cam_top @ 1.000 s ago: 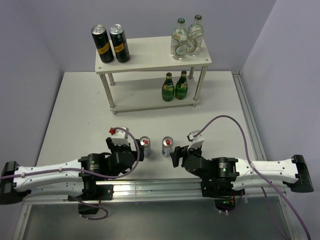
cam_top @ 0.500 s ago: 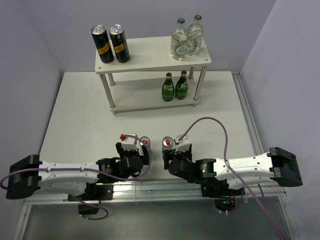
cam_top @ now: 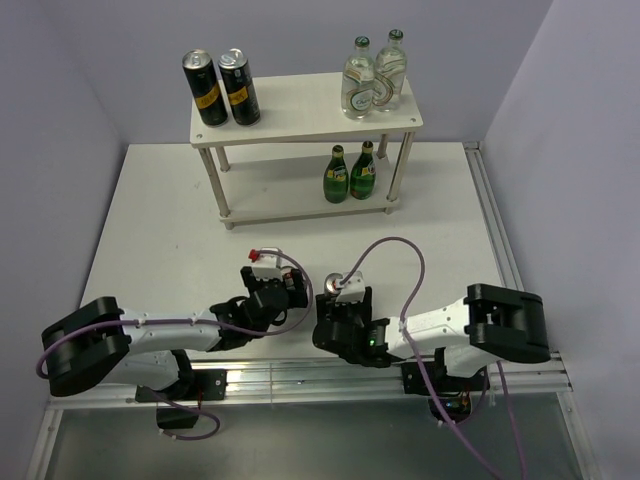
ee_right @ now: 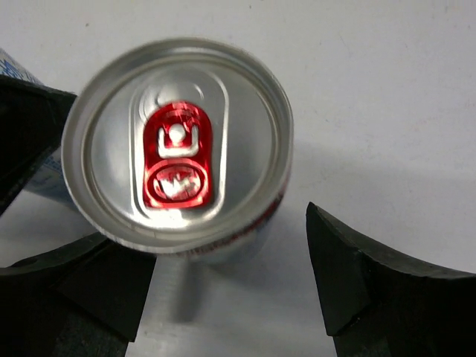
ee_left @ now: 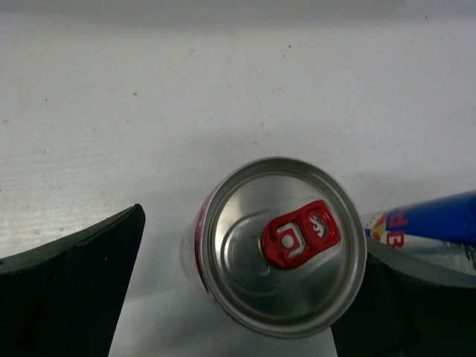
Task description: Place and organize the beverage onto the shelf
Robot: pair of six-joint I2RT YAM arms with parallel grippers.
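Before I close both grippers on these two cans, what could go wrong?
1. The left can sits against one finger of the left gripper, with a gap at the other. Closing may shove or tip it.
2. The right can is likewise off-centre in the right gripper.
3. The cans stand close together, so either wrist could knock the other's can.

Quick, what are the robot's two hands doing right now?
Left hand: open, around the left can, not gripping it.
Right hand: open, around the right can, not gripping it.
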